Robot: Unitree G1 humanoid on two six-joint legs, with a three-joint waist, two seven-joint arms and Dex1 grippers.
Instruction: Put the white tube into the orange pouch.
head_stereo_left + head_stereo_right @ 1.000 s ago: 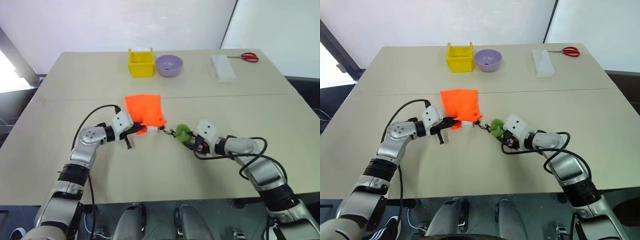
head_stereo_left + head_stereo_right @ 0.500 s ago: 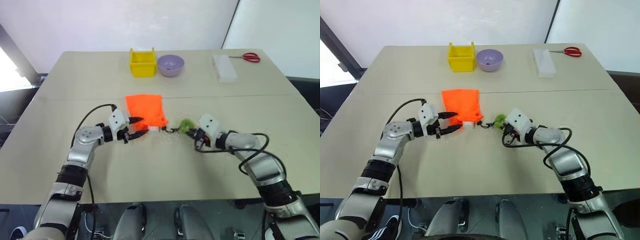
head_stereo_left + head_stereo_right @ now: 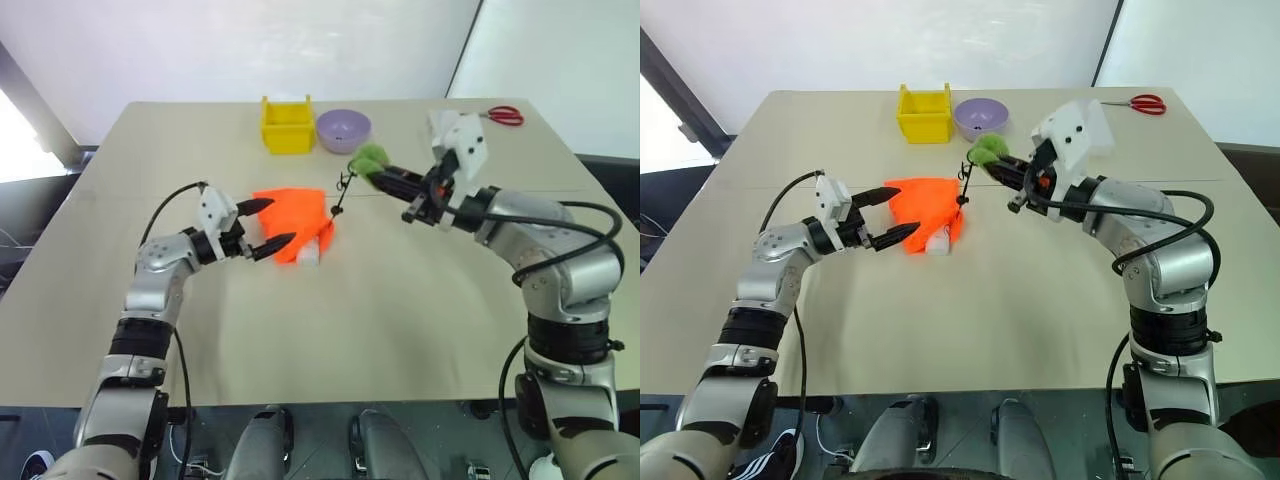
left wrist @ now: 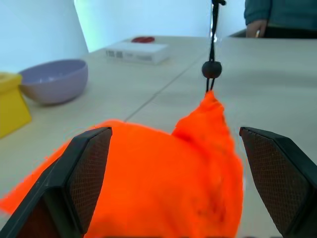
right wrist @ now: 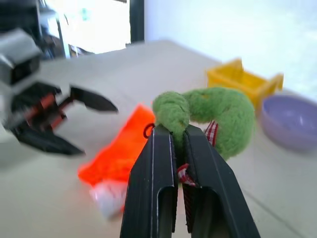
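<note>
The orange pouch (image 3: 293, 213) lies on the table with one corner pulled up by its dark cord (image 3: 340, 192). The cord ends in a green ball (image 3: 371, 158), and my right gripper (image 3: 386, 179) is shut on it, held high above the table to the pouch's right. From the pouch's near end pokes the white tube (image 3: 309, 256). My left gripper (image 3: 268, 224) hangs open just left of the pouch, with nothing between its fingers. The left wrist view looks at the pouch (image 4: 148, 173) and the cord's bead (image 4: 211, 69). The right wrist view shows the ball (image 5: 213, 114) clamped.
A yellow bin (image 3: 286, 124) and a purple bowl (image 3: 343, 129) stand at the table's back. A long white box (image 3: 440, 125) and red scissors (image 3: 503, 115) lie at the back right. A person's hand (image 4: 256, 25) rests beyond the right edge.
My right gripper has risen with the green ball, drawing the cord tight and lifting the pouch's corner. My left gripper has let go of the pouch, opened and lifted a little.
</note>
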